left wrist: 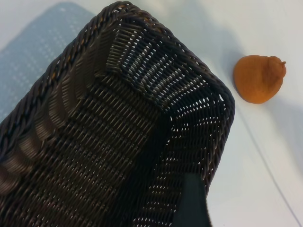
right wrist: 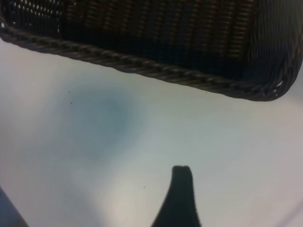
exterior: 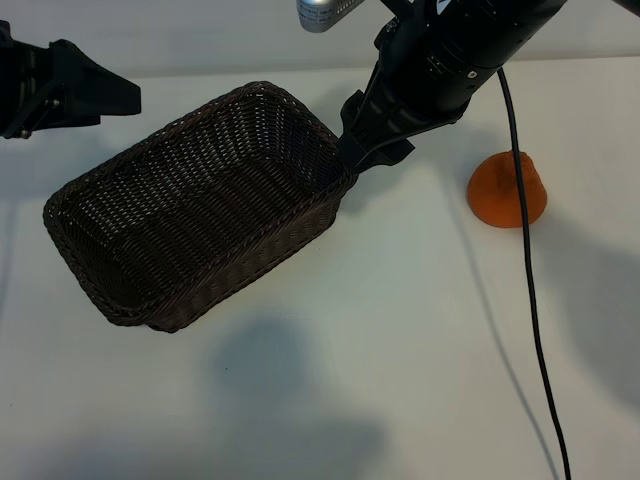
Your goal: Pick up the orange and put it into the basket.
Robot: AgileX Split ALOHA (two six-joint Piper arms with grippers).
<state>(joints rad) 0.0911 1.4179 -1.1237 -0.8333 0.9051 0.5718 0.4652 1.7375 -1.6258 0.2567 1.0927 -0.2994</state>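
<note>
The orange (exterior: 505, 190) rests on the white table at the right, well apart from the basket (exterior: 120, 300); it also shows beyond the basket's corner as the orange (left wrist: 259, 78) in the left wrist view. The dark woven basket (left wrist: 57, 80) lies slantwise at centre-left, with nothing inside. My right gripper (exterior: 372, 152) hangs open by the basket's right corner, between basket and orange; one finger (right wrist: 182, 198) shows over bare table, the basket rim (right wrist: 156, 70) beyond it. My left gripper (exterior: 118, 95) is open above the basket's far-left side, one finger (left wrist: 191, 203) over its wall.
A black cable (exterior: 530, 300) hangs from the right arm, crosses in front of the orange and trails to the front edge. A silver cylinder (exterior: 325, 12) sits at the top. White table (exterior: 400, 380) spreads in front of the basket.
</note>
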